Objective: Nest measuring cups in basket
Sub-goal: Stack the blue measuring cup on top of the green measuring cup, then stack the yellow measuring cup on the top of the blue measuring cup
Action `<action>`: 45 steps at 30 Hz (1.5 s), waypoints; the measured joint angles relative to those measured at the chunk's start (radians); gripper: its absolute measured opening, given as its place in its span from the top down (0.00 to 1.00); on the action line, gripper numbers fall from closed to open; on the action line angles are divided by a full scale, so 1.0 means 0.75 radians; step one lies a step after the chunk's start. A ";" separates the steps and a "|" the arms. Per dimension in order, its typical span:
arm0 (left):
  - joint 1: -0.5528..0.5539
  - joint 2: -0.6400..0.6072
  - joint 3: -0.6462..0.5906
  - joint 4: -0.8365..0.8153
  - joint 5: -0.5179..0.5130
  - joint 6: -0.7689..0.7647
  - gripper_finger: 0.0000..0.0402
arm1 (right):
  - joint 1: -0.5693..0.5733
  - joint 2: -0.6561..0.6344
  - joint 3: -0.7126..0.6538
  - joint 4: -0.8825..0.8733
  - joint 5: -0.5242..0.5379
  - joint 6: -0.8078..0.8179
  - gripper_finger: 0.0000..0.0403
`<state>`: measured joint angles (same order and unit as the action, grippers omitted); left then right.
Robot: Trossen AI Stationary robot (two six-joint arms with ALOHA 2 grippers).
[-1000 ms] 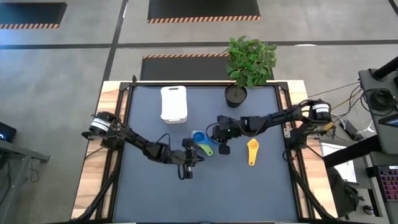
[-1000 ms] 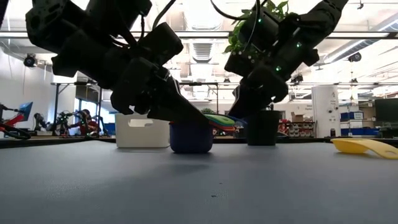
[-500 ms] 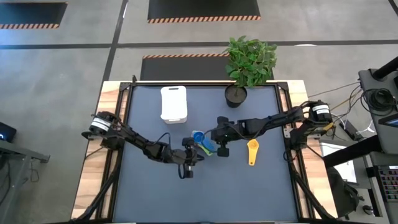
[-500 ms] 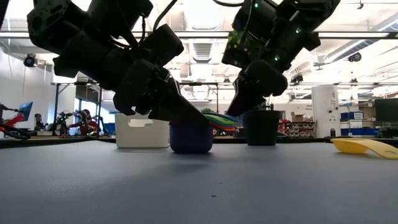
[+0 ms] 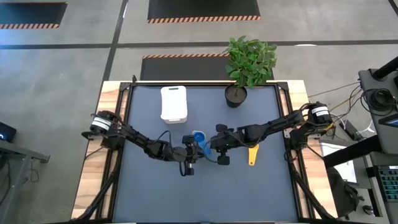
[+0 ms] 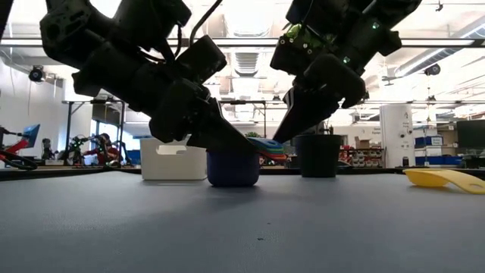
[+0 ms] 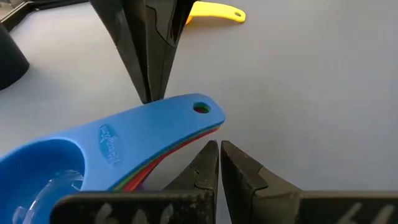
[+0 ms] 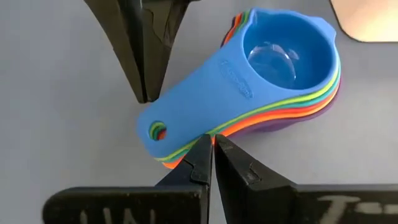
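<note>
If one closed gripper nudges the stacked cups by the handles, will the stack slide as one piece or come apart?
The stacked cups look like thin, stiff plastic, probably light, so they should slide easily on the smooth mat. The handles fan slightly, so a side push may splay them. The left gripper and right gripper flank them, likely limiting rotation.

Dark table [image 5: 155, 193] carries basket [image 5: 173, 103], nested cups [image 5: 199, 140], yellow cup [image 5: 252, 152], plant pot [image 5: 236, 96].

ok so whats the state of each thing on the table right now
cup stack: nested, blue on top, lying on the table, outside the basket
yellow cup: alone on the table, not nested
basket: upright, nothing visible inside
plant pot: upright at the back
left gripper: shut, tips at the stack's handles
right gripper: shut, tips at the handles from the other side
</note>
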<state>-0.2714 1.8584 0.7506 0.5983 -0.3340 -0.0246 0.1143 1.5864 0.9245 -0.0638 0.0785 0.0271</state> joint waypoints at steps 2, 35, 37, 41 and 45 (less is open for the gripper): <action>0.000 0.000 0.001 0.000 0.000 0.000 1.00 | 0.008 0.000 0.000 0.005 0.005 0.000 0.98; -0.105 -0.853 -0.169 -0.488 -0.078 0.426 1.00 | 0.185 -0.236 0.222 -0.596 -0.009 0.646 0.98; -0.104 -0.903 -0.185 -0.497 -0.082 0.427 1.00 | 0.194 -0.226 0.288 -0.683 -0.049 0.706 0.98; -0.104 -0.973 -0.212 -0.536 -0.091 0.410 1.00 | 0.218 -0.214 0.359 -0.818 -0.116 0.852 0.98; -0.105 -1.004 -0.253 -0.535 -0.091 0.396 1.00 | 0.249 -0.217 0.356 -0.923 -0.136 1.027 0.98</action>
<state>-0.3500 1.1055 0.5609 0.1969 -0.4022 0.2721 0.3013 1.4234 1.1917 -0.7561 -0.0237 0.7972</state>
